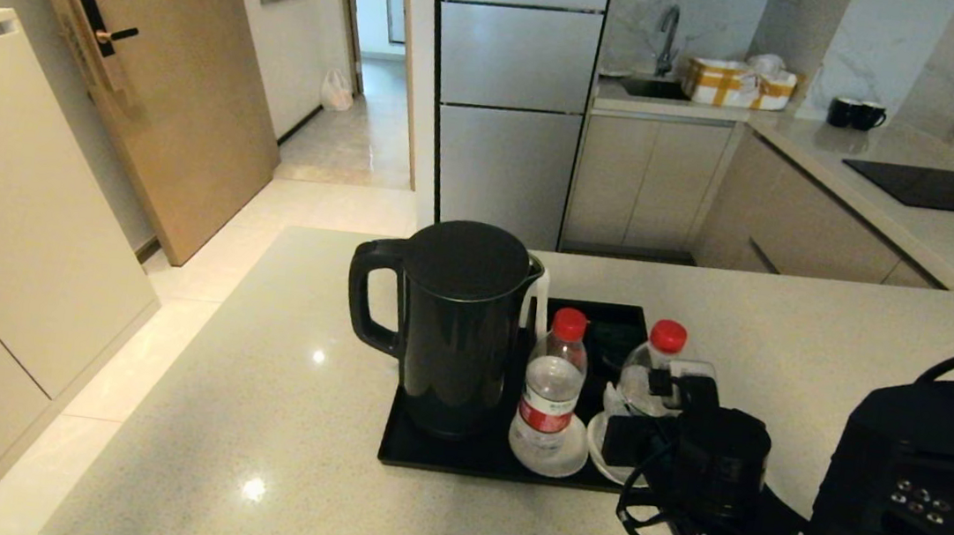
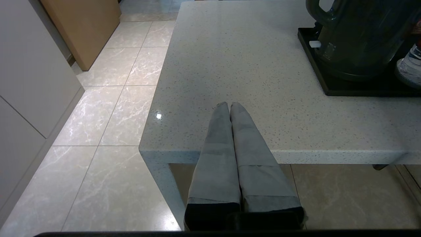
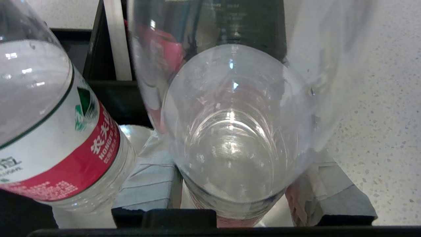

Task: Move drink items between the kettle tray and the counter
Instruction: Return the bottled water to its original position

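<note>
My right gripper (image 1: 649,401) sits low over the glossy, light beige speckled stone surface (image 1: 269,387), at the near right corner of the flat black rectangular kettle tray (image 1: 422,457). Its grey padded fingers (image 3: 151,184) stand on either side of a small clear plastic water bottle with a red cap (image 1: 653,366), closed on its body near the base. In the right wrist view the bottle's clear wall fills the space between the fingers, one pad on each flank. This held bottle leans slightly away from upright, over a small round white saucer (image 1: 600,444) lying at the tray's near right edge.

Just beside my right gripper, towards the tray's middle, a second clear plastic bottle with red cap and red label (image 1: 551,386) stands upright on another white saucer (image 1: 567,463). The two bottles are close together but apart.

Beyond that second bottle, further from my right gripper, the tall black electric kettle with lid and loop handle (image 1: 453,327) stands on the far left part of the tray, its handle turned away from the bottles.

My left gripper (image 2: 229,107) is fully closed, its fingers pressed together and holding nothing. It hovers over the near left corner of the surface, well apart from the tray and kettle.
</note>
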Tool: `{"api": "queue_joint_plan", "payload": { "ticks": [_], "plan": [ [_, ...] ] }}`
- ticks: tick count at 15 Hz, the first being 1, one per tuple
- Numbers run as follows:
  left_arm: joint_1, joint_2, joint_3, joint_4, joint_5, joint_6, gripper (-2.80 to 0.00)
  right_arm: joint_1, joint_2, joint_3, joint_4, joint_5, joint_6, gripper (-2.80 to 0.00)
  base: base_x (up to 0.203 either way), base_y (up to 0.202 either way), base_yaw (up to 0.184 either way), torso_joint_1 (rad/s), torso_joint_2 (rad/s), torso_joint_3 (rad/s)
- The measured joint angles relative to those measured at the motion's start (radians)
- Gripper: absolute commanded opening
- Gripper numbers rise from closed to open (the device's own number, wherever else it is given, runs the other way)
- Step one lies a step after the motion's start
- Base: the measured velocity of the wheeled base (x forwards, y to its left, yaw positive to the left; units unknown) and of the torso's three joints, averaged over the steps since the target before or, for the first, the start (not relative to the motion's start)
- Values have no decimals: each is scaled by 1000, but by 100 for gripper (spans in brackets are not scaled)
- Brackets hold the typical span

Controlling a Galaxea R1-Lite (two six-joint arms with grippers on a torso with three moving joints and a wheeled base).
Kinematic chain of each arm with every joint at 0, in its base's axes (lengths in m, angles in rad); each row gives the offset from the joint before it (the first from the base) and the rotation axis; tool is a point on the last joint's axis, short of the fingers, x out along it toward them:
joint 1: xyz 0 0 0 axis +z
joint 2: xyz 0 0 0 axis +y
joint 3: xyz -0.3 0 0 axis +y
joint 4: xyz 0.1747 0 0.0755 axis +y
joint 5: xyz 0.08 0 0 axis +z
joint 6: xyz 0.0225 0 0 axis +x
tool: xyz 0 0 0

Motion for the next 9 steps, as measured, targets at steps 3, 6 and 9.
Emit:
{"api": "queue_joint_plan", "payload": {
  "ticks": [3, 6, 9],
  "plan": [
    [0, 0, 0, 0, 0, 0, -280, -1, 7, 0, 3, -19, 1, 0, 0, 0, 0, 0, 0, 0],
    [0, 0, 0, 0, 0, 0, -280, -3, 8, 3, 9, -18, 2, 0, 0, 0, 0, 0, 0, 0],
    [0, 0, 0, 0, 0, 0, -280, -1, 5, 6, 5, -17, 2, 0, 0, 0, 0, 0, 0, 0]
  ]
}}
